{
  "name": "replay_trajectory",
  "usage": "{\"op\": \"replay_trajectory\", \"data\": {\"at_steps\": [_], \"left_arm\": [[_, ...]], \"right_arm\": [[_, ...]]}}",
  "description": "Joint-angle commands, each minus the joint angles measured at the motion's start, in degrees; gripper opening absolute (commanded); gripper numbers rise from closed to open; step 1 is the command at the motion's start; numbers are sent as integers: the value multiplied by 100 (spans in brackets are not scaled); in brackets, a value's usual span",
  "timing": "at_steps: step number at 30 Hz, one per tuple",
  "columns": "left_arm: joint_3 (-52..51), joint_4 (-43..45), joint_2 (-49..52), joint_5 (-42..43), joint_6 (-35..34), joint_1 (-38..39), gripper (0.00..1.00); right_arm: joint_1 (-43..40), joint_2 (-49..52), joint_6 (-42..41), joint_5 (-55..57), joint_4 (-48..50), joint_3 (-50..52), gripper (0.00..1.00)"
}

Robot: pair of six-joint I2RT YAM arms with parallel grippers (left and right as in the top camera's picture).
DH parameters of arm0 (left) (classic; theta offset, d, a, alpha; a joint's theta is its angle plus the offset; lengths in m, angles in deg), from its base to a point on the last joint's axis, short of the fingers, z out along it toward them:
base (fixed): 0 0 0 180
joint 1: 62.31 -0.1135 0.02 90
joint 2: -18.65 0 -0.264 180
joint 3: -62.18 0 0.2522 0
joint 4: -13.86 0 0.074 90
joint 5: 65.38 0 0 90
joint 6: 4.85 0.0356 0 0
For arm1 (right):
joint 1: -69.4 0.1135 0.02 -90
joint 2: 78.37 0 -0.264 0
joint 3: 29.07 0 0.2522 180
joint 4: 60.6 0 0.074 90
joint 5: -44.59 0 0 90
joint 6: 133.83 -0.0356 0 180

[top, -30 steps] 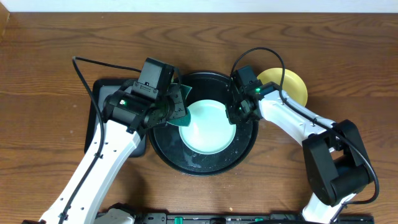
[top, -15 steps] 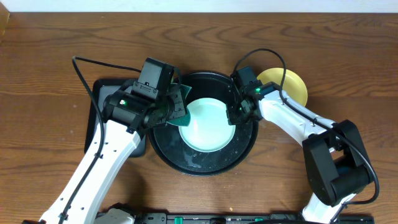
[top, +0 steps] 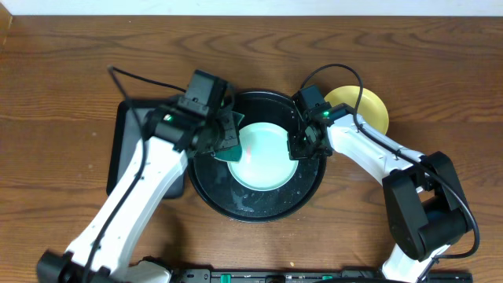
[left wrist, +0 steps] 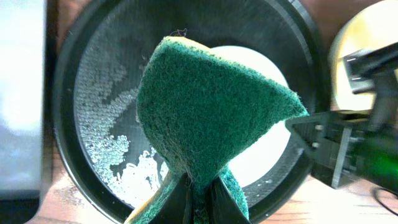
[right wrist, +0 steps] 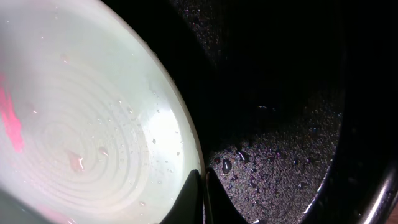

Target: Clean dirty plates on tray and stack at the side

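Note:
One light aqua plate [top: 263, 157] lies in the round black tray [top: 255, 206], with a pink smear [right wrist: 12, 124] on it. My right gripper [top: 297, 149] is shut on the plate's right rim; in the right wrist view the fingers [right wrist: 203, 186] pinch the rim of the plate [right wrist: 93, 124]. My left gripper [top: 222, 135] is shut on a green scouring sponge [top: 229, 143], held over the plate's left edge. In the left wrist view the sponge [left wrist: 205, 112] fans out above the gripper [left wrist: 202, 196]. The pale yellow plate [top: 363, 106] lies on the table to the right of the tray. No second aqua plate shows.
A smaller black rectangular tray [top: 126, 153] lies left of the round tray, partly under my left arm. The round tray floor [left wrist: 99, 93] is wet with white foam. The right arm's cable [top: 334, 71] loops above the tray's far right rim.
My left arm has moved slightly down, keeping the sponge over the plate's left edge. The right gripper and plate have shifted slightly.

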Motion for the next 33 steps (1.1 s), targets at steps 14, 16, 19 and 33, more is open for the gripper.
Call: {"op": "replay_trajectory", "data": {"at_steps": [14, 16, 19, 33], "left_arm": [[-4, 634, 1185, 260, 186, 92, 7], [-4, 710, 1287, 249, 186, 144, 7], [-4, 743, 1405, 79, 184, 184, 7], [-4, 909, 1788, -151, 188, 212, 7]], "right_arm": [[61, -118, 4, 52, -2, 35, 1], [61, -118, 2, 52, 15, 37, 1], [63, -118, 2, 50, 15, 37, 1], [323, -116, 2, 251, 92, 37, 1]]}}
